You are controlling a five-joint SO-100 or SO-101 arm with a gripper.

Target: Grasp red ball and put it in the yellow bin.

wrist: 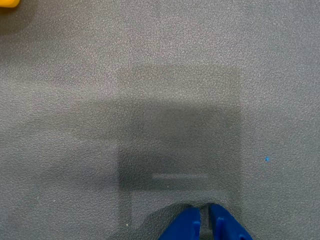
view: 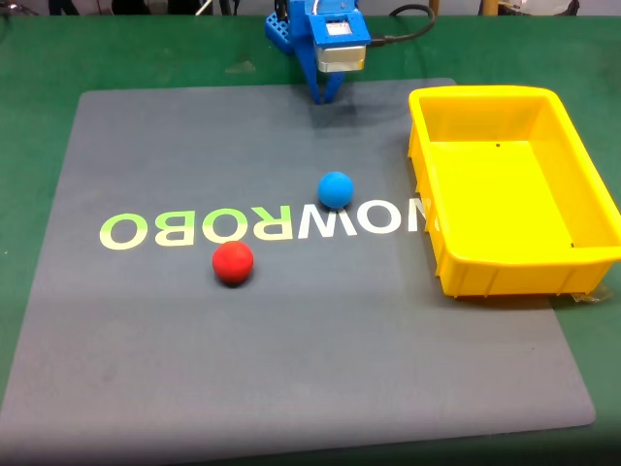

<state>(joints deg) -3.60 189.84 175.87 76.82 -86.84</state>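
On the grey mat (view: 291,369) that covered most of the green bench (view: 39,58), the fixed view recorded the following items. Red ball (view: 233,263): lay on the mat just below the pale lettering (view: 262,225) printed across its middle, left of centre, touching nothing. Blue ball (view: 336,189): lay up and to the right of the red one, just above the lettering, near but apart from it. Yellow bin (view: 582,184): stood upright at the right side of the mat, its near right corner overhanging the mat edge, well apart from both balls; its interior held neither ball. Blue arm (view: 325,34): stood at the far edge of the mat, top centre, with the end effector (view: 324,95) pointed down at the mat, well apart from the red ball and holding nothing. In the wrist view the end effector (wrist: 204,216) entered from the bottom edge, its two blue fingers (wrist: 185,225) pressed nearly together with only a thin slit between them, above bare mat (wrist: 75,100) bearing a squarish shadow. A sliver of yellow (wrist: 9,3) sat in that view's top left corner.
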